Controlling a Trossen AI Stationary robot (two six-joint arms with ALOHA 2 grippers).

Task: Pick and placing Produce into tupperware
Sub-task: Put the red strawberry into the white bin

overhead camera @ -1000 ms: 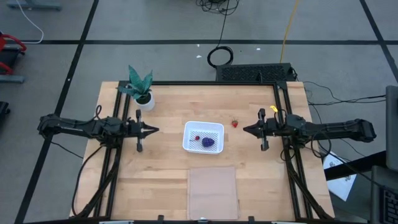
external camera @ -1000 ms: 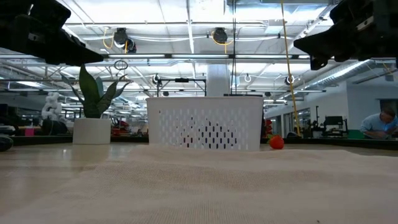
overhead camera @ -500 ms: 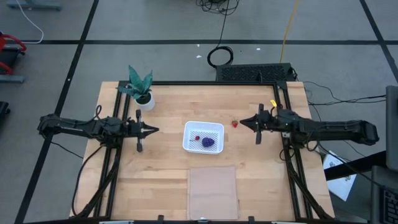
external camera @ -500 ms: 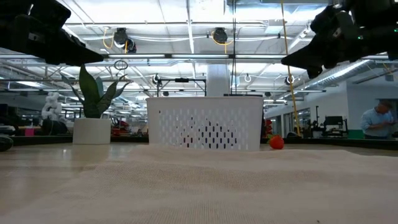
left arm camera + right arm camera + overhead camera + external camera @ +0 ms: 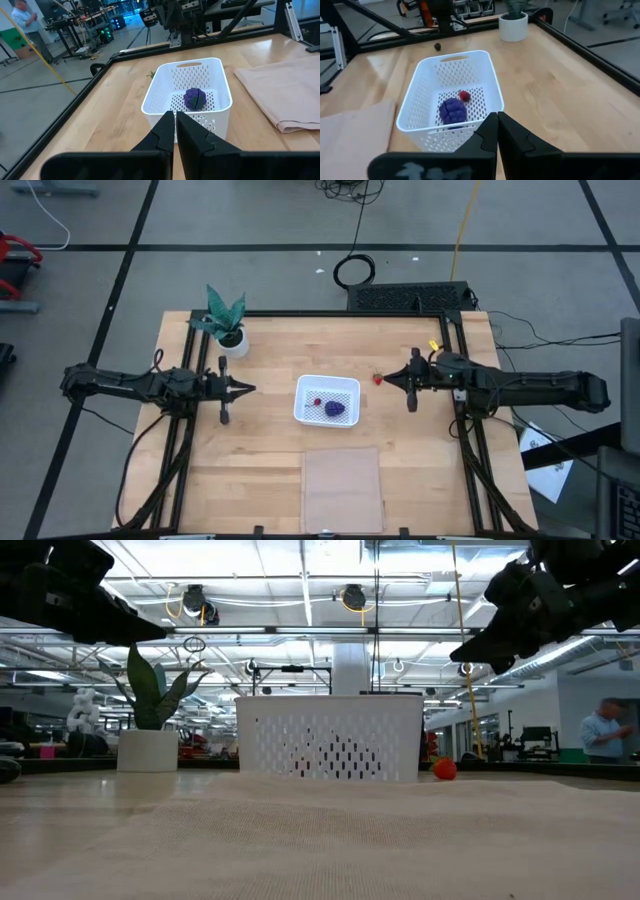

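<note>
The white perforated tupperware (image 5: 327, 401) stands on its base mid-table. It holds a purple lumpy cluster (image 5: 452, 111) and a small red piece (image 5: 464, 95). A red strawberry (image 5: 377, 378) lies on the wood just right of the tupperware, and it also shows in the low view as a strawberry (image 5: 445, 769). A small dark berry (image 5: 437, 46) rests on the table beyond the tupperware, near the left arm. My right gripper (image 5: 386, 378) is shut and hovers above the table right beside the strawberry. My left gripper (image 5: 250, 389) is shut and waits left of the tupperware.
A green potted plant (image 5: 228, 323) stands at the far left of the table. A flat pale sheet (image 5: 342, 488) lies by the near edge, in front of the tupperware. Black frame rails (image 5: 455, 330) run along the table's sides. A person (image 5: 600, 735) stands in the room behind.
My right gripper has moved toward the table's left and a little toward the far edge, closing in on the strawberry, and has tipped its fingers downward. The left arm, the tupperware and the fruits have stayed put.
</note>
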